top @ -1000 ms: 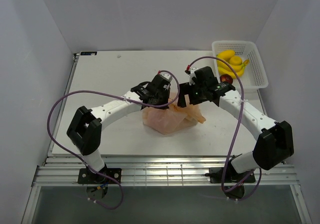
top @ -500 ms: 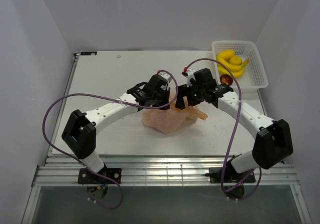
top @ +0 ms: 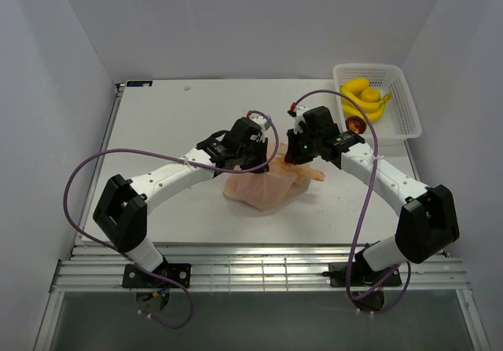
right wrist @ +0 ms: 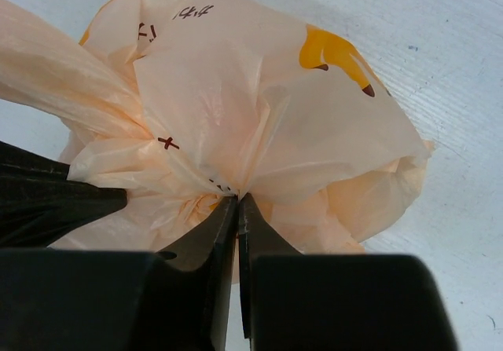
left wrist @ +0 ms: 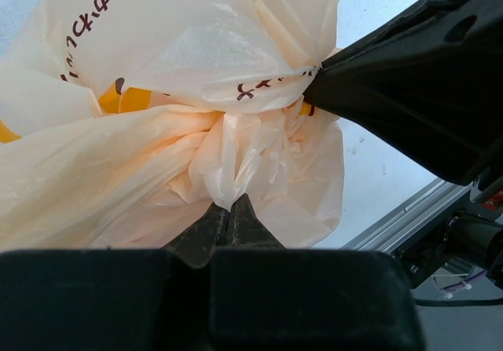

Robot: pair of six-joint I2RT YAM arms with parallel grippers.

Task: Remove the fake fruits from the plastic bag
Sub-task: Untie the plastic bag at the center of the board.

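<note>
The plastic bag (top: 263, 188) lies crumpled mid-table, pale peach with printed bananas and lettering. Its film fills the left wrist view (left wrist: 196, 45) and the right wrist view (right wrist: 259, 107). My left gripper (top: 262, 159) (left wrist: 228, 203) is shut on a gathered fold of the bag's top. My right gripper (top: 293, 155) (right wrist: 237, 200) is shut on another fold just to the right of it. Both pinch points sit close together, with the two grippers facing each other. The fake fruits in view are in the white basket.
A white lattice basket (top: 405, 92) stands at the back right, with a yellow banana bunch (top: 364, 98) and a small dark red fruit (top: 355, 123) inside. Aluminium rails (top: 259, 268) run along the table's near edge.
My right gripper has shut on the bag after standing open. Both grippers have hardly moved, and the bag is drawn up between them.
</note>
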